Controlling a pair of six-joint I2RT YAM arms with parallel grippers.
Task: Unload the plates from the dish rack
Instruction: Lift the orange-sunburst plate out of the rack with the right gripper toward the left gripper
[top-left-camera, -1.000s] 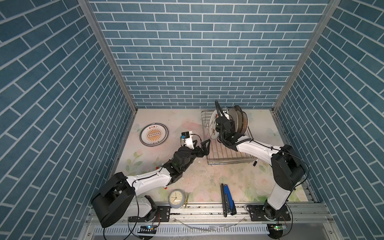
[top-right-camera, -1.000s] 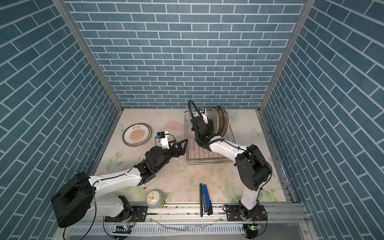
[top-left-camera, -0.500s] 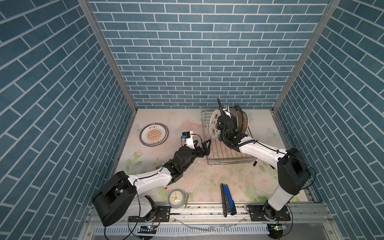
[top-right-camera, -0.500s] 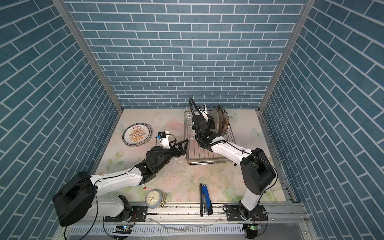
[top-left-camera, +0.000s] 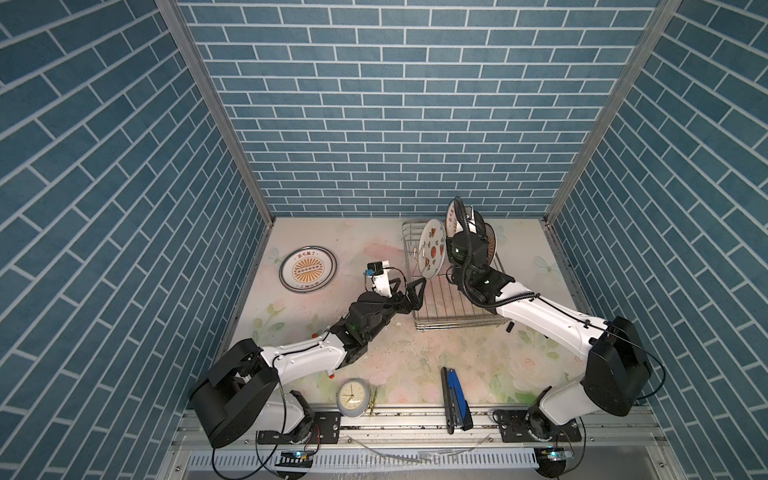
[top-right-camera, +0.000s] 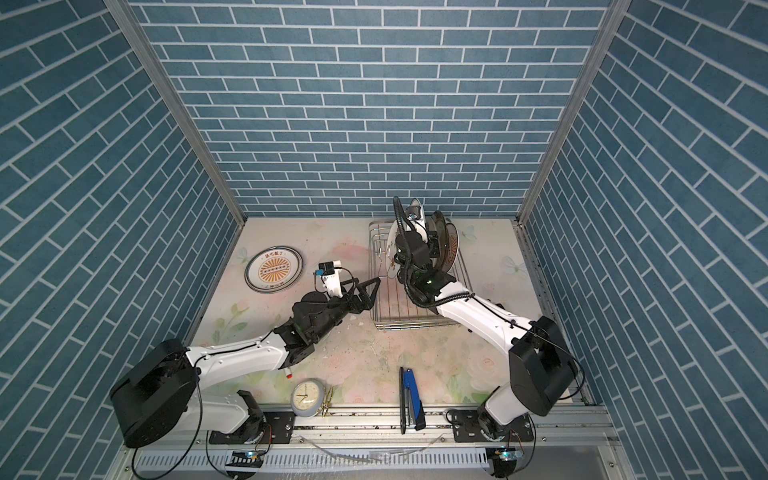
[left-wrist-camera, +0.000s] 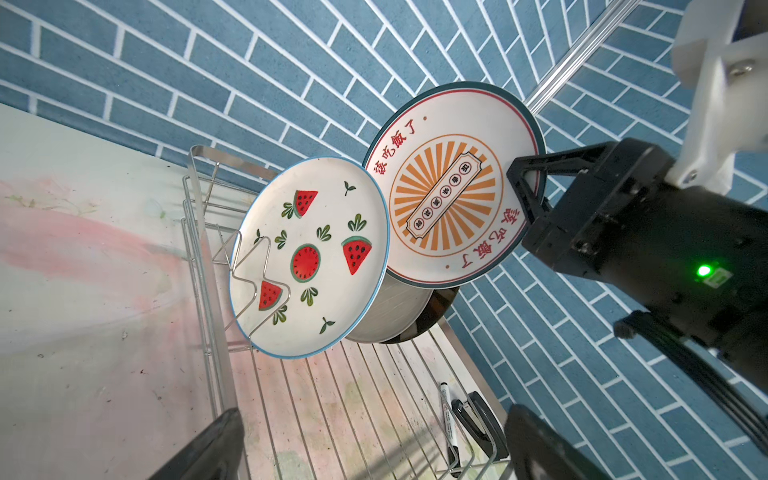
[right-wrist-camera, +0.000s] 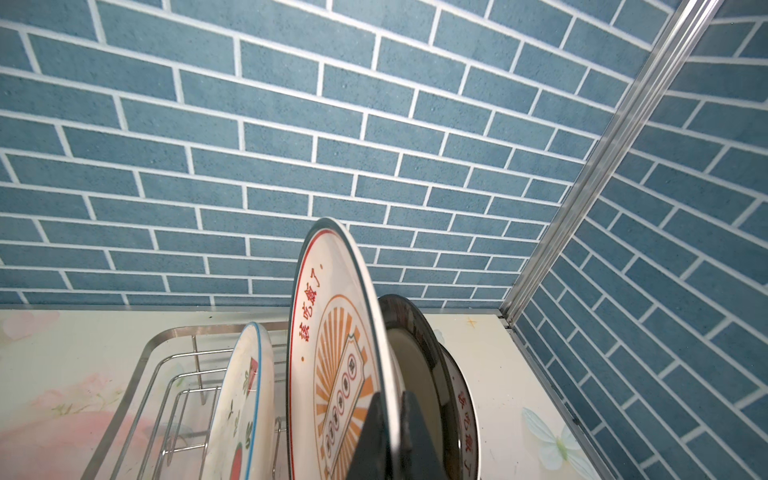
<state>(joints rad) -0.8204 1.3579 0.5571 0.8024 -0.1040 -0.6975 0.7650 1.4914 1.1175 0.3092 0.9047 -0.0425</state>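
The dish rack (top-left-camera: 457, 309) stands at the back right in both top views, with several plates upright in it. My right gripper (right-wrist-camera: 390, 432) is shut on the rim of a sunburst plate (left-wrist-camera: 449, 199), holding it on edge above the rack. A watermelon plate (left-wrist-camera: 309, 257) leans against a wire prong in front of it. Dark-rimmed plates (right-wrist-camera: 415, 353) stand behind. Another sunburst plate (top-left-camera: 307, 269) lies flat on the table at the left. My left gripper (top-left-camera: 415, 293) is open at the rack's front left corner, holding nothing.
Near the front edge lie a small round clock (top-left-camera: 351, 398) and a blue stapler (top-left-camera: 455, 399). A black marker (left-wrist-camera: 449, 411) lies beside the rack's right side. Blue brick walls close in the back and both sides.
My right gripper has lifted the sunburst plate higher out of the rack. The left arm has barely moved.
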